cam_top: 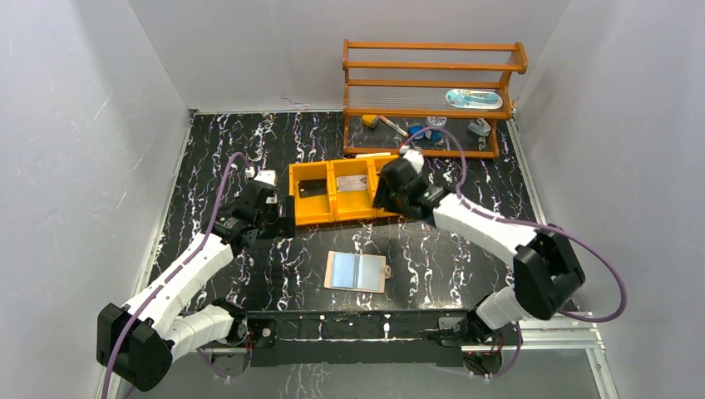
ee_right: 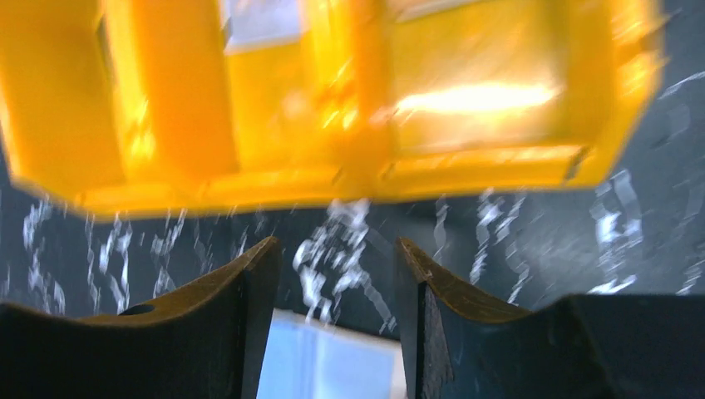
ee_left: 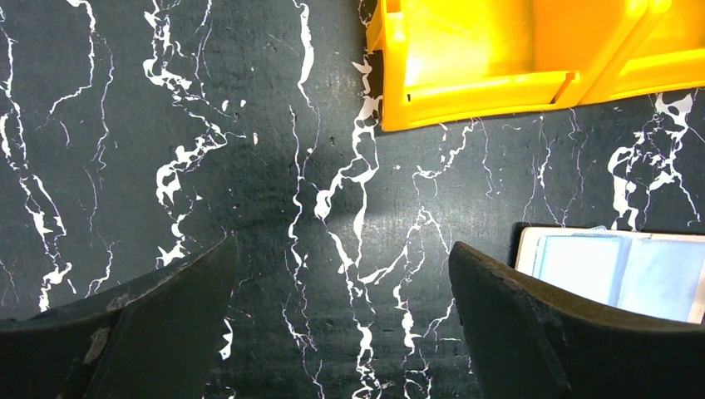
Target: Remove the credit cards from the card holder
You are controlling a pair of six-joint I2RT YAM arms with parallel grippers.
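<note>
Here, the left end effector hovers wide open and empty over the bare counter, beside the front left corner of the orange tray. A greyish credit card lies in the tray's middle compartment. The card holder lies unfolded on the counter, nearer than the tray. The right end effector, partly open, grips nothing.
</note>
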